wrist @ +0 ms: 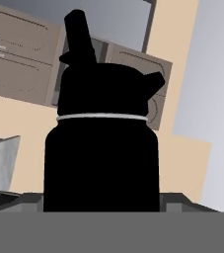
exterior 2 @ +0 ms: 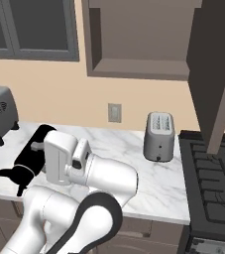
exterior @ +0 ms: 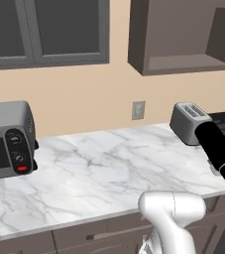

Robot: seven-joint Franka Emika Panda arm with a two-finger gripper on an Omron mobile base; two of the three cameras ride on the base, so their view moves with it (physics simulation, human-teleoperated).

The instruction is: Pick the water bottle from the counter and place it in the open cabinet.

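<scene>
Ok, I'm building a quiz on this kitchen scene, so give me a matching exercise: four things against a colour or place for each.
Things:
1 water bottle
2 toaster
3 toaster oven
4 open cabinet

Descriptions:
a brown, up on the wall
b all black
c grey, with a red button
d silver, beside the stove

Pairs: 1-b; 2-d; 3-c; 4-a

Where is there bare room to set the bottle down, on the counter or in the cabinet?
The open cabinet shelf looks bare across its width. On the counter, the wide marble stretch between the toaster oven and the toaster is free. It is tighter near the toaster and the stove.
</scene>
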